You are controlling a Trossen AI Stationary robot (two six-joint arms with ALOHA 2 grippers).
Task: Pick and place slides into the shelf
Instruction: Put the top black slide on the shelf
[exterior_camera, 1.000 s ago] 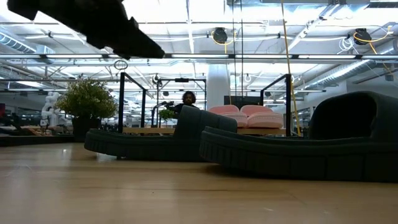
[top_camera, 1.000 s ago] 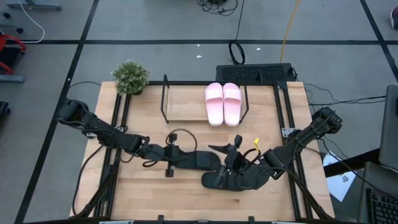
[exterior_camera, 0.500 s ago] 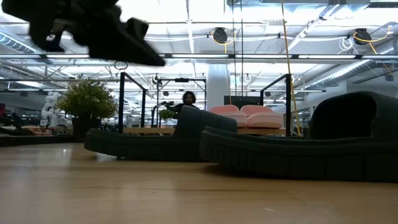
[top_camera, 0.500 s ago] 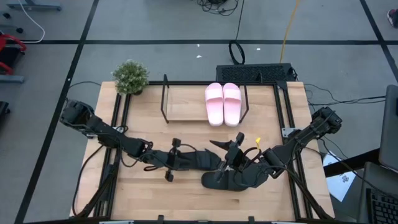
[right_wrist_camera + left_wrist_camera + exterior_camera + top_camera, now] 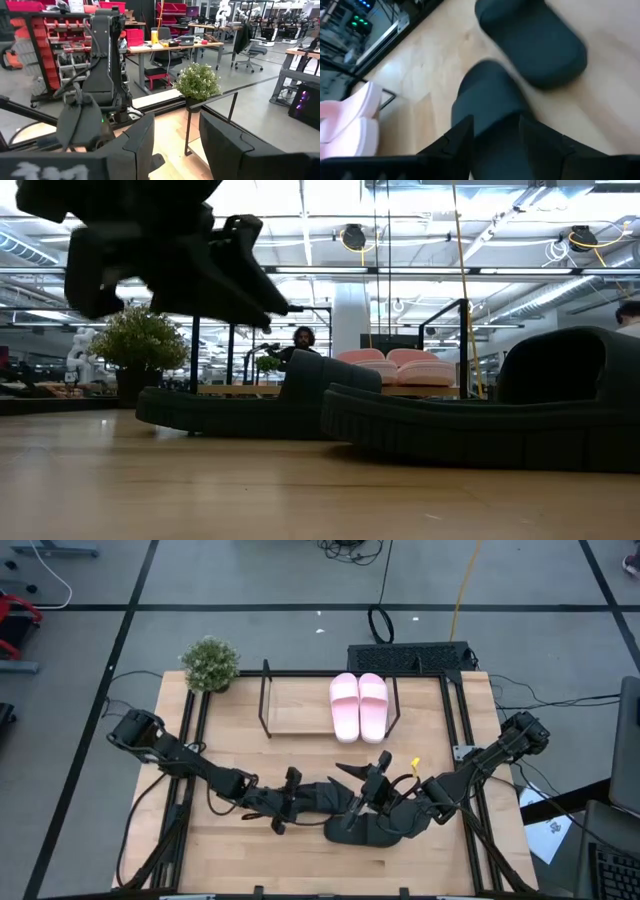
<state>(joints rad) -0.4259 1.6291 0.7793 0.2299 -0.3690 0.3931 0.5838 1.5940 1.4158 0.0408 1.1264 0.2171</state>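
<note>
Two pale pink slides (image 5: pixel 358 705) lie side by side on the right part of the shelf (image 5: pixel 293 708), a black rod rack with a wooden board at the table's far side. Two black slides lie soles down on the tabletop: one (image 5: pixel 322 797) mid-table, the other (image 5: pixel 362 831) nearer the front edge. My left gripper (image 5: pixel 287 802) is open over the left end of the mid-table slide (image 5: pixel 487 100), its fingers on either side of it in the left wrist view. My right gripper (image 5: pixel 365 772) hangs open and raised just right of that slide.
A potted plant (image 5: pixel 210 663) stands at the far left corner, beside the shelf. The left half of the shelf board is bare. A black box (image 5: pixel 410 658) and cables lie behind the table's far edge. A person (image 5: pixel 303 340) shows in the room beyond.
My left gripper has moved toward the table's right and near edges and come down, closing in on the left end of the mid-table black slide. Both black slides have stayed where they were.
</note>
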